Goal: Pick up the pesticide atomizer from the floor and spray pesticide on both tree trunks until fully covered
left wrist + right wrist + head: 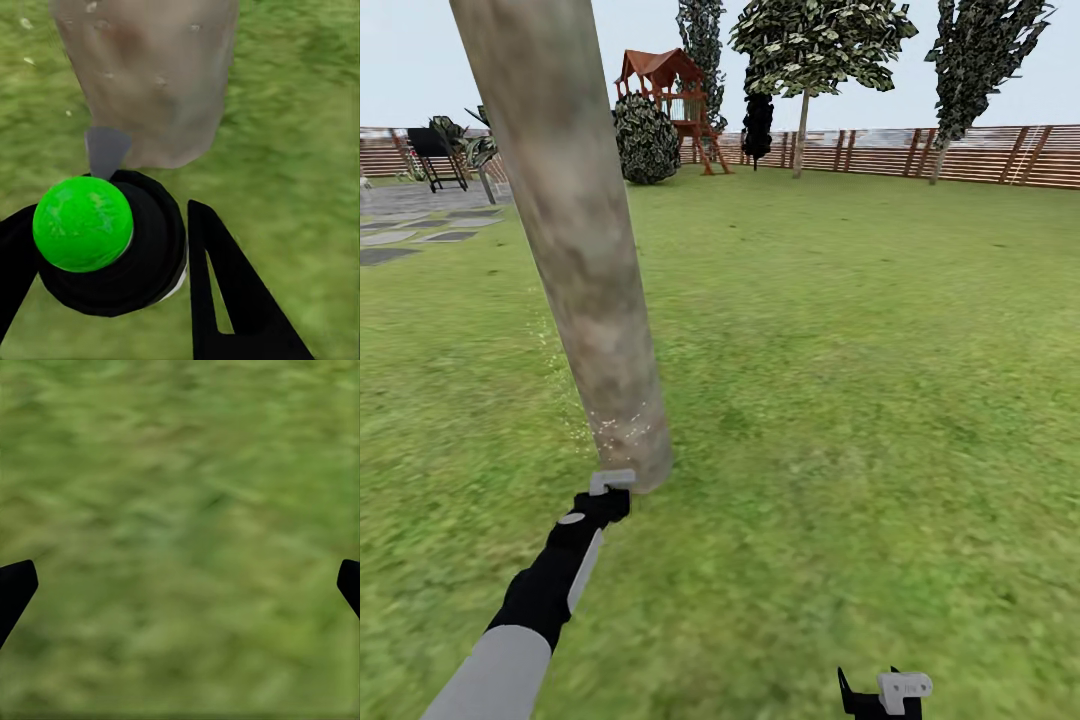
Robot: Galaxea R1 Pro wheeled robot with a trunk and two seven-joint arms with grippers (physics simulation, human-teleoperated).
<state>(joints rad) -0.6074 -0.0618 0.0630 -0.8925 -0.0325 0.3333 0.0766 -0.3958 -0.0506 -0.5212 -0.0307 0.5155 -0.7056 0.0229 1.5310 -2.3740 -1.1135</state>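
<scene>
A thick, mottled grey-brown tree trunk [575,230] leans up out of the grass floor [860,400] just ahead of me. My left gripper [603,503] is at the trunk's base, shut on the pesticide atomizer [610,484]. In the left wrist view the atomizer [112,247] is a dark bottle with a bright green spot [82,223]. Its grey nozzle [106,150] points at the tree trunk [150,75] a short way off. Pale droplets speckle the lower bark [610,425]. My right gripper [882,695] hangs open over bare grass [180,510], its fingertips [15,589] far apart.
A brown slat fence [960,152] rings the lawn. Along it stand a red-roofed playset [672,95], a round bush [646,140] and several thin-stemmed trees [800,120]. A grey stone patio [410,225] with a black stand [435,158] lies far left.
</scene>
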